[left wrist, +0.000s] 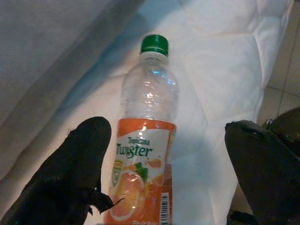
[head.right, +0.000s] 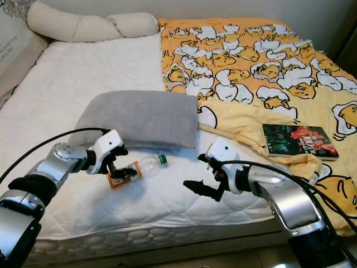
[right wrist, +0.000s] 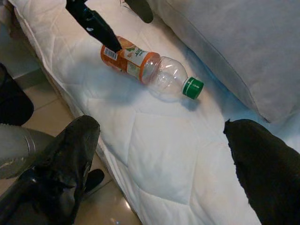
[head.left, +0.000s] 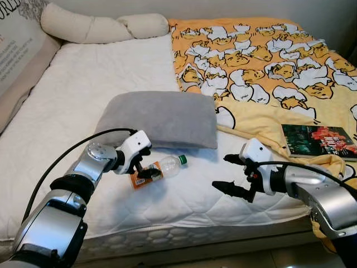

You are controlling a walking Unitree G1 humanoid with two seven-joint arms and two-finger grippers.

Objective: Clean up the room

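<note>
Orange-labelled plastic bottle [head.left: 158,169], 1 only, green cap, lies on its side on the white mattress [head.left: 72,106] nr the bed's front edge, just in front of 1 grey pillow [head.left: 159,120]. Left gripper [head.left: 140,166] fingers wide, straddling bottle's label end. Right gripper [head.left: 228,174] fingers wide, holding nothing, nr front edge. 1 book [head.left: 318,140] on yellow blanket [head.left: 262,67] twd right edge. 2 cream pillows [head.left: 103,25] at the head.

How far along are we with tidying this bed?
Nothing looks put away yet. In hand: the left gripper is open around the empty plastic bottle with the orange label, not lifted. Right gripper hovers open nearby. Left: the dark paperback book on the yellow patterned blanket.
</note>
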